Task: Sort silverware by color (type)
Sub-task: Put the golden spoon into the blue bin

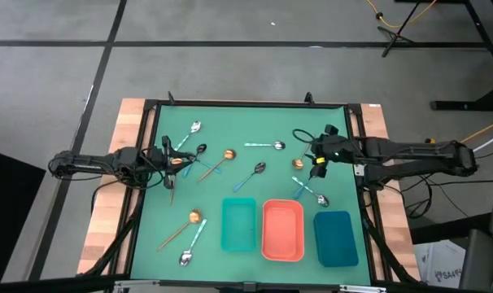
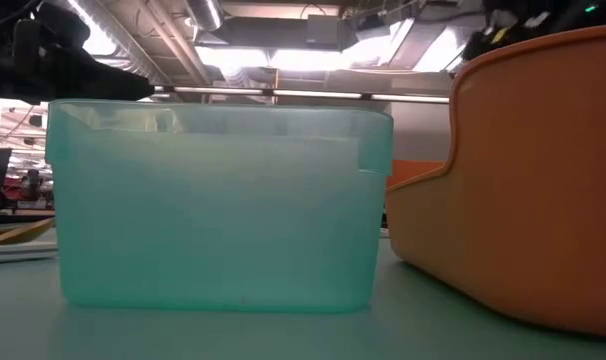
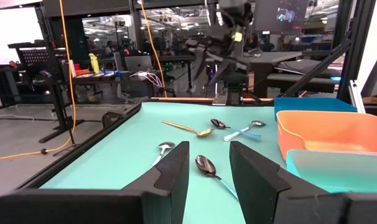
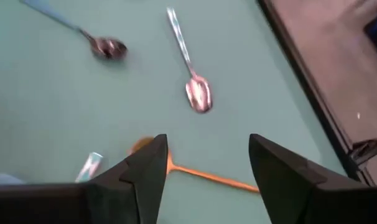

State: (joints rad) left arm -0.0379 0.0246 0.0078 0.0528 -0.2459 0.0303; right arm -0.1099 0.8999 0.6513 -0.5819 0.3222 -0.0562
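Note:
Spoons lie scattered flat on the green mat. My left gripper (image 1: 172,160) (image 3: 208,147) is open at the mat's left side. A dark spoon with a bluish handle (image 3: 207,166) (image 1: 199,150) lies just ahead of its fingers, and a silver spoon (image 3: 165,147) lies beside that. My right gripper (image 1: 316,159) (image 4: 207,140) is open over the mat's right part, tipped downward. A gold spoon (image 4: 204,176) (image 1: 298,163) with a thin brown handle lies below, between its fingers. Another silver spoon (image 4: 198,94) and dark spoon (image 4: 107,46) lie beyond it.
Three trays stand in a row at the near edge: teal (image 1: 238,225) (image 2: 218,205), coral (image 1: 282,230) (image 2: 523,170), dark blue (image 1: 336,238). More spoons lie near them: a gold one (image 1: 194,216), a silver one (image 1: 185,257), and a silver one (image 1: 320,198) by the blue tray.

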